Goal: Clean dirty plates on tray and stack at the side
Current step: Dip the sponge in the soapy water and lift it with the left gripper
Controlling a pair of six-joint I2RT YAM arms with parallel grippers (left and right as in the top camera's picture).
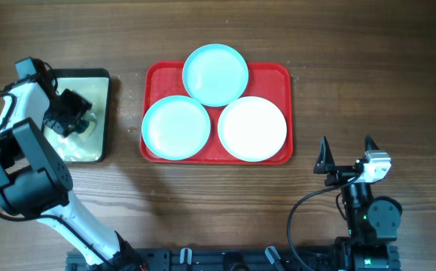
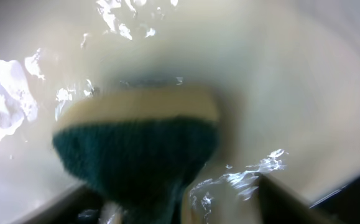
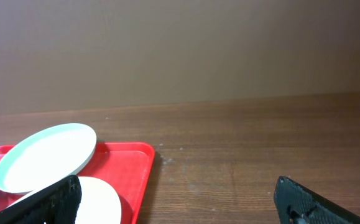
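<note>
Overhead, at the far left, the left gripper (image 1: 71, 114) is down inside the small dark-rimmed cream tray (image 1: 82, 147), which sits on the wooden counter (image 1: 353, 60) well apart from the red tray (image 1: 276, 75). The left wrist view shows the cream tray's floor wet and glinting. It also shows a sponge (image 2: 136, 149), green scouring face toward the camera and yellow foam above. The sponge's lower end narrows between the gripper's fingers at the bottom edge, but the gripper is not clamped on the sponge, its jaws more than half open and still opening.

In the middle of the counter lies the red tray, carrying all 3 plates. 1 light-blue plate (image 1: 175, 126) lies flat at the front left and the white plate (image 1: 252, 128) flat at the front right, their rims just beside each other. The 2nd light-blue plate (image 1: 215, 74) sits at the back, overlapping both and reaching past the tray's far rim. The right wrist view shows it tilted (image 3: 46, 155), leaning on the others.

At the right, near the tray's front right corner, the right gripper (image 1: 346, 156) hovers above bare counter, its 2 fingers spread wide. It grasps nothing and touches nothing.
</note>
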